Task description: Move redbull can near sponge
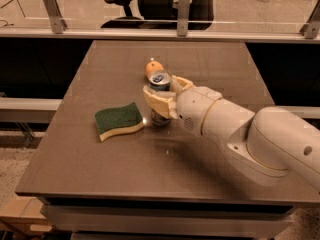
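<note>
The redbull can (160, 81) stands upright on the dark table (125, 184), its silver top showing. My gripper (164, 98) is around the can, with one cream finger in front of it and one behind it. The sponge (119, 120), green on top over yellow foam, lies flat just left of the can, a small gap apart. My white arm reaches in from the right.
A round orange fruit (153, 68) sits just behind the can. A rail with metal posts (182, 14) and a glass panel run along the table's far edge. An office chair (150, 1) stands beyond it.
</note>
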Controlling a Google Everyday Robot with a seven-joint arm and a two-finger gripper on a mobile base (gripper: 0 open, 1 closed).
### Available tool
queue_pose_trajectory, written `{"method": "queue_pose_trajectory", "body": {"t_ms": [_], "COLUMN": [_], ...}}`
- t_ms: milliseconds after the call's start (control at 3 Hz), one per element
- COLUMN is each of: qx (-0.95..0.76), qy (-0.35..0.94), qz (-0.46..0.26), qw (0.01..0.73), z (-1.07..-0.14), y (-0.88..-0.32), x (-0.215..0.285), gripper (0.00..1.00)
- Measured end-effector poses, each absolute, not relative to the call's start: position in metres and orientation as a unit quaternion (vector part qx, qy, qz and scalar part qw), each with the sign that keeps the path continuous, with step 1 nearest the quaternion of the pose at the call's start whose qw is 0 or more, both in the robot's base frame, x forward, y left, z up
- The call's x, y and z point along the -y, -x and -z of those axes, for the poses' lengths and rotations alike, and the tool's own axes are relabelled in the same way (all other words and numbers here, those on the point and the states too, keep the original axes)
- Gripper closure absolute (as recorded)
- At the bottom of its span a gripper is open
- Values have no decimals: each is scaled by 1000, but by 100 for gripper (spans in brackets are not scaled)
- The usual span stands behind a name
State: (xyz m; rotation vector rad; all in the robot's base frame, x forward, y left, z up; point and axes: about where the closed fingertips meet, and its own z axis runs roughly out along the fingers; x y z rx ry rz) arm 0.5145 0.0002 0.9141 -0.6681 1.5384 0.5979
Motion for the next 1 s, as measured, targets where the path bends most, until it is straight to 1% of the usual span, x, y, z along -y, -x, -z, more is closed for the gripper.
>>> {"method": "queue_pose_trajectory", "body": {"t_ms": [333, 667, 1000], "qx": [-671, -670, -670], "qy": [293, 295, 295], "qz": [-261, -261, -261], "qw": [629, 629, 629], "z": [-915, -916, -916], "y": [-514, -514, -514], "x": [-2, -4, -4], "gripper": [15, 0, 0]}}
